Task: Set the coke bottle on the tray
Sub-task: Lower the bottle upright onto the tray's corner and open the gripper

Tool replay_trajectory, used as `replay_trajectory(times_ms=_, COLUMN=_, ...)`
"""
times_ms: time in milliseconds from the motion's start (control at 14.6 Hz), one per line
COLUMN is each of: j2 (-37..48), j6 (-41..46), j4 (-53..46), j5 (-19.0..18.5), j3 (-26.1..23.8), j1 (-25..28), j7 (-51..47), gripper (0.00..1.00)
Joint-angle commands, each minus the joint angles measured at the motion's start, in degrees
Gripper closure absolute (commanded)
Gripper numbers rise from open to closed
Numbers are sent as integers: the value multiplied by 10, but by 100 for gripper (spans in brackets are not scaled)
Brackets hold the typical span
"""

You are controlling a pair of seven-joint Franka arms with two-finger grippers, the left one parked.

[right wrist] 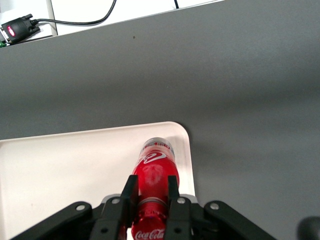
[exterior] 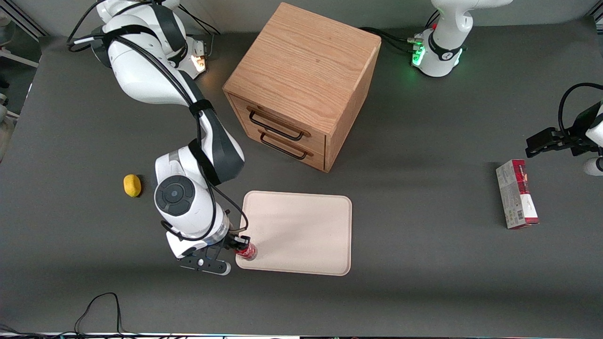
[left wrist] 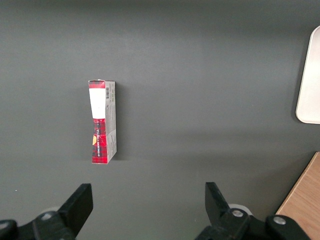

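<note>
The right arm reaches out low from its base toward the front camera, elbow bent, wrist turned downward. Its gripper (exterior: 244,246) hangs at the arm's end, both black fingers (right wrist: 130,196) pressed against something clamped between them, pointing straight down.

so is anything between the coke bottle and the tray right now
Nothing visible. The tool is shut on the coke bottle, which is already over the tray, at the corner nearest the front camera toward the working arm's end. The tray surface under and around it is bare.
</note>
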State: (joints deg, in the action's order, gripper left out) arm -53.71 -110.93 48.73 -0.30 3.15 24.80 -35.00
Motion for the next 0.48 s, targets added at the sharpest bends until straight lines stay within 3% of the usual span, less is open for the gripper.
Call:
replay_trajectory(times_ms=0, j2=-18, j6=-17, j4=-29, j5=-11, j3=3, j1=5, j7=-15, gripper=100)
replay_trajectory(times_ms=410, j2=-28, j6=-24, j4=-27, j5=-28, j3=-1, j1=8, j7=-16, gripper=100)
